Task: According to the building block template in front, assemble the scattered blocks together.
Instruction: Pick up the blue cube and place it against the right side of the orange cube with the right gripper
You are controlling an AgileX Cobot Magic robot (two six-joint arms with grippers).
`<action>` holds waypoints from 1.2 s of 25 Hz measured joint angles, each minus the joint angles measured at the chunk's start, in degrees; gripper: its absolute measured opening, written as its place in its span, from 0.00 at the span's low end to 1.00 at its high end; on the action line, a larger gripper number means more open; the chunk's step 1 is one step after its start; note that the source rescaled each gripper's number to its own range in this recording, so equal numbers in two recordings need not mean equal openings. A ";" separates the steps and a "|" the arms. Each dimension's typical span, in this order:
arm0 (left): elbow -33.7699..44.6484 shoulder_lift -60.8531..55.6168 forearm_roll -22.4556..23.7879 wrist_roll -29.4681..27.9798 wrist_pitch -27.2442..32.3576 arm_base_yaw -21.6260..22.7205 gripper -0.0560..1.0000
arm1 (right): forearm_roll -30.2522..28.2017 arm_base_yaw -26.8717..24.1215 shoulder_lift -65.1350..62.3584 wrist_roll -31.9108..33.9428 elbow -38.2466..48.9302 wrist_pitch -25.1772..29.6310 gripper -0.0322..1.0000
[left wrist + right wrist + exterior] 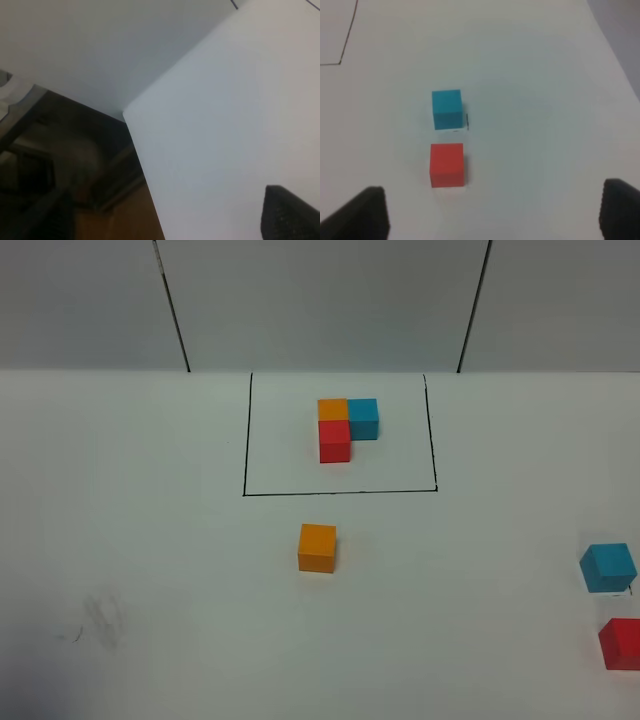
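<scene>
At the right of the worktop (150, 570), your right hand (495, 215) hangs open facing red block (447, 164) and blue block (446, 108), likely for a pick; left hand (292, 215), you cannot tell.

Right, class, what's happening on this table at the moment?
A two-armed robot must copy the framed template, an L of orange, blue and red cubes. Nothing is assembled yet: the loose orange cube sits before the frame, the loose blue cube and loose red cube apart at far right, near the open, empty right gripper.

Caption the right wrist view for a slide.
Open right gripper facing separate blue cube and red cube on white table.
</scene>
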 joint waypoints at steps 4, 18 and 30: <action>4.31 -11.78 -2.16 -3.05 0.00 0.00 0.67 | 0.00 0.00 0.00 -0.05 0.00 0.00 0.83; 15.98 -32.11 -27.67 -4.63 -0.37 21.18 0.67 | 0.00 0.00 0.00 -0.05 0.00 0.00 0.83; 32.54 -43.57 -32.84 -14.77 -5.24 34.24 0.67 | 0.00 0.00 0.00 -0.05 0.00 0.00 0.83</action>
